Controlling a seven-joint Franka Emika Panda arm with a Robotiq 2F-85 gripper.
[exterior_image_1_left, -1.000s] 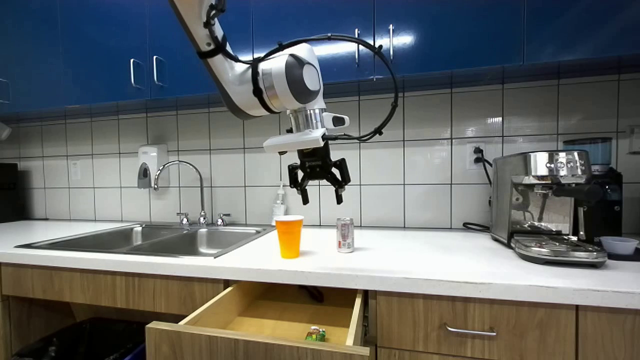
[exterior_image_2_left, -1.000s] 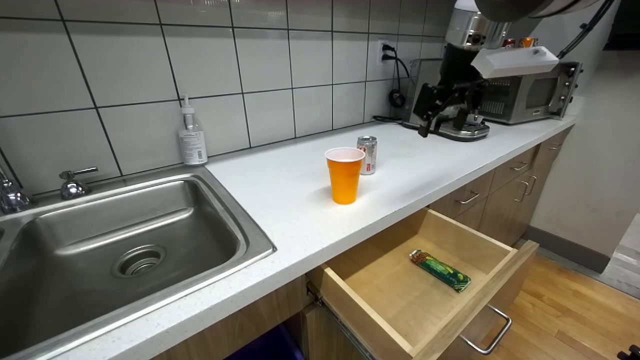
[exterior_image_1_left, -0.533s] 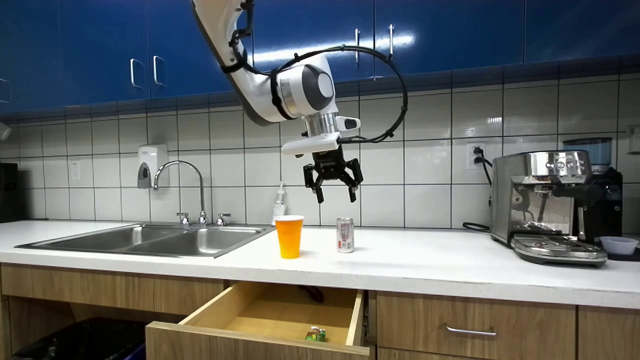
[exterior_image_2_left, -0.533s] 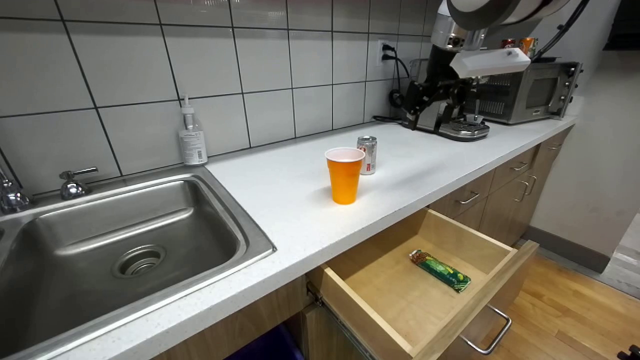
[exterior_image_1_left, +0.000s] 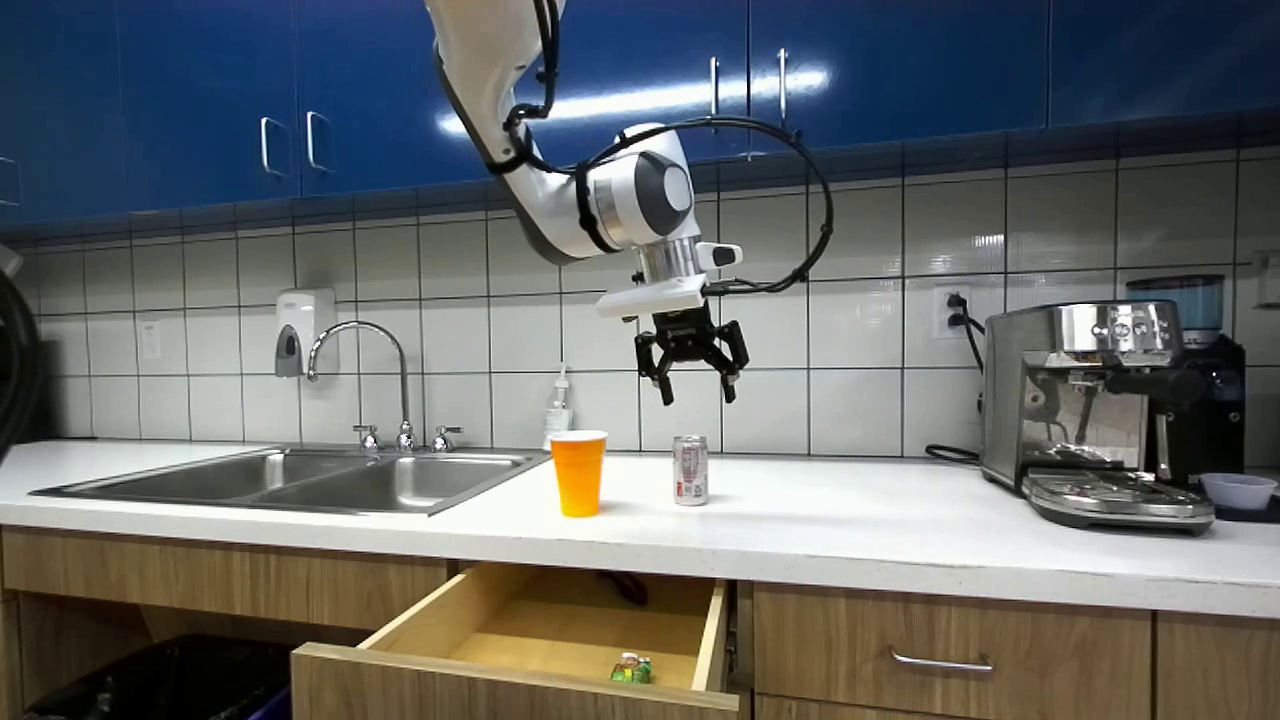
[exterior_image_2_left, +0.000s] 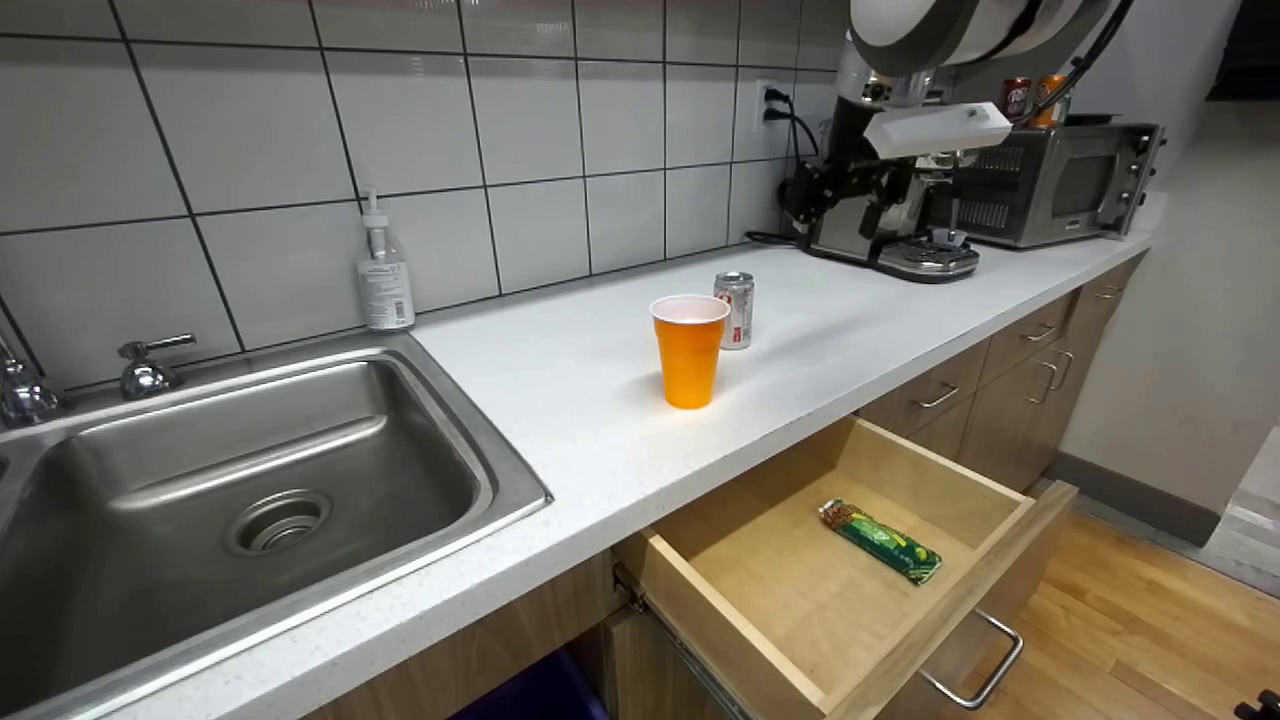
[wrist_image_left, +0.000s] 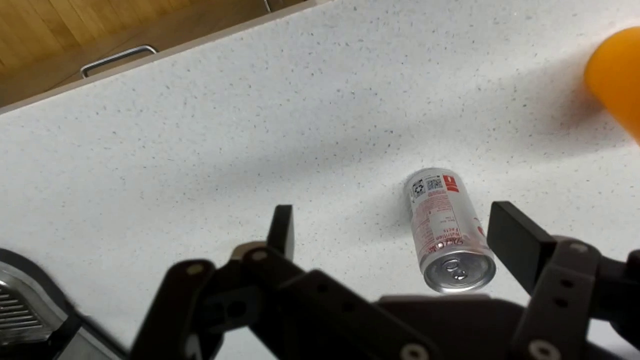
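Nearby, orange cup (exterior_image_1_left: 578, 475) between can (exterior_image_1_left: 690, 472) and sink (exterior_image_2_left: 200, 460).

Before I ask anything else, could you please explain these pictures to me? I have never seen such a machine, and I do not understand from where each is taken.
The machine is a robot arm ending in a black two-fingered gripper. Two cameras stand outside the robot; a third sits on its wrist, so in that picture the fingers look large. On the white counter stand an orange cup and a silver can, between a sink and a coffee machine. Below, an open drawer contains a green packet. Nothing is held: the gripper hangs open above the counter. In the wrist view the can appears between the fingers, but it stands lower, untouched.
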